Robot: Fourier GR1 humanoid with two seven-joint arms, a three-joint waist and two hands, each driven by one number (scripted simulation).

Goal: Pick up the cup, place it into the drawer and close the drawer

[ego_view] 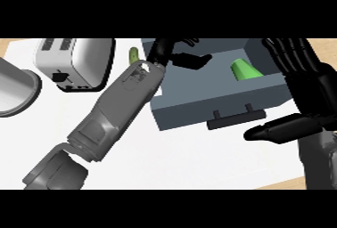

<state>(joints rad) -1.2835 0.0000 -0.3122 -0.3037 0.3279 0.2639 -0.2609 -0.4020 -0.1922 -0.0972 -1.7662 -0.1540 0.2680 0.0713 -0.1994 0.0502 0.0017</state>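
Head view
Cup: the green cup (245, 70) lay on its side inside the open drawer (197, 111), toward its right wall.
Left hand: the left hand (176, 52) reached over the drawer's back-left corner, fingers curled, grasping nothing visible.
Right hand: the right hand (304, 84) stood beside the drawer's right wall, fingers straight, thumb out, holding nothing.
Progress: placing looked done; closing the drawer remained.
Worktop: white worktop (184, 156); a toaster (74, 62) and a grey pot (16, 89) near its left edge.
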